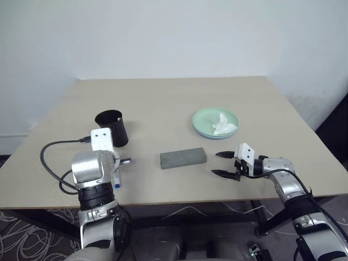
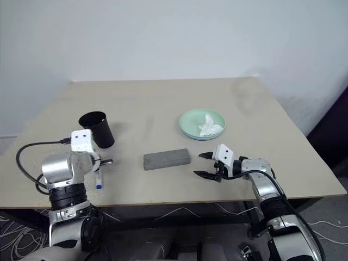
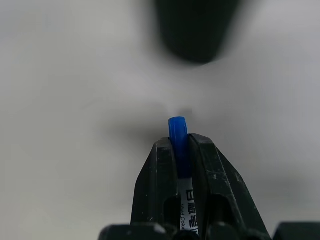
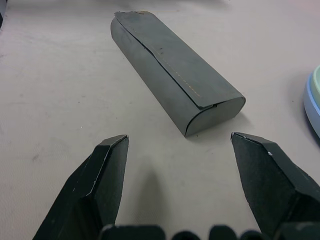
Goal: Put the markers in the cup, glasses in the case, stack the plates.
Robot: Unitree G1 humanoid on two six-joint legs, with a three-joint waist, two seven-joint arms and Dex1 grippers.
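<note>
Holding a marker (image 3: 178, 145) clamped in the left gripper (image 3: 179, 150), blue cap outward, just short of the black cup (image 1: 111, 128). Step: marker into cup. Next: lift over the rim, tip it down, release. Right gripper (image 1: 225, 165) idles spread wide beside the closed case (image 1: 182, 157).

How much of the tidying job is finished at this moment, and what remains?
Plates look stacked, with a tissue on top. The case is shut; glasses unseen. In hand: left gripper clamps a blue-capped marker, not yet in the cup. Right gripper is open.
</note>
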